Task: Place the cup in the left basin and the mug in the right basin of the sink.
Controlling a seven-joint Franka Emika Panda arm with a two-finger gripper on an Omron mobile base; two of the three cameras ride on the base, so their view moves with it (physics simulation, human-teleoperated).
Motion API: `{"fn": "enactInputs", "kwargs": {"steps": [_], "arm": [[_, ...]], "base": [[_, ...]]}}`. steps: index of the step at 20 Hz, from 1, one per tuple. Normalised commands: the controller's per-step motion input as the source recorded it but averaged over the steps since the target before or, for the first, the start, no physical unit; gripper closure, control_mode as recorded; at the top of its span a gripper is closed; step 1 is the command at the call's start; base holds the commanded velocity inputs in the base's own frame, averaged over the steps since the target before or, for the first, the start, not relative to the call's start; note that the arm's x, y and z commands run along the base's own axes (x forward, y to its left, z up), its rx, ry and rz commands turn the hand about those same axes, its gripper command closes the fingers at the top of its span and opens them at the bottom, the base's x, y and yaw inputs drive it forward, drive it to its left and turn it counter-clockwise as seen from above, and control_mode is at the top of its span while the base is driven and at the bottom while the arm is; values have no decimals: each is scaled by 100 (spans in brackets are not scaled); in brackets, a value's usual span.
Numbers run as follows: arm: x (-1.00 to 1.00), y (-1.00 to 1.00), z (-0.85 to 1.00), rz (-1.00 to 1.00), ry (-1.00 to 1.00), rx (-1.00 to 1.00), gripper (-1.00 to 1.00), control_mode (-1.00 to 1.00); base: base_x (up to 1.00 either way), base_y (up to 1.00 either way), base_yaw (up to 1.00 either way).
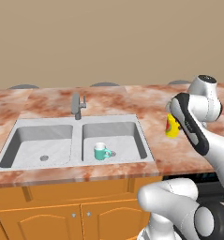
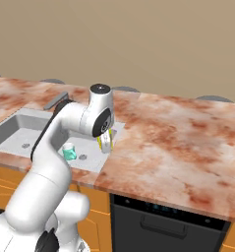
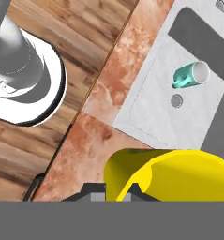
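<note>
My gripper (image 2: 105,144) is shut on the yellow cup (image 1: 171,126), which hangs above the marble counter just right of the sink (image 1: 76,123). In the hand view the cup (image 3: 169,176) fills the lower right, close against the fingertips. The teal mug (image 1: 102,151) with a white inside stands in the right basin (image 1: 118,137), near its front. It is also visible as the mug (image 3: 190,76) beside a drain hole and as the mug (image 2: 69,151) behind my arm. The left basin (image 1: 33,143) holds nothing but its drain.
A grey faucet (image 1: 77,105) stands behind the divider. The marble counter (image 2: 178,142) runs wide to the right of the sink. A dark appliance front (image 2: 163,221) sits under the counter, and wooden cabinets (image 1: 62,211) sit below the sink.
</note>
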Motion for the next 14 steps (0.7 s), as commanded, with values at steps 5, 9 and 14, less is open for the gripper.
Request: {"fn": "enactInputs", "kwargs": {"steps": [5,9,14], "arm": [[-2,53,13,38,0,0,100,-100],[-1,51,9,36,0,0,100,-100],[0,43,5,34,0,0,100,-100]], "base": [[0,0,0],[0,0,0],[0,0,0]]}}
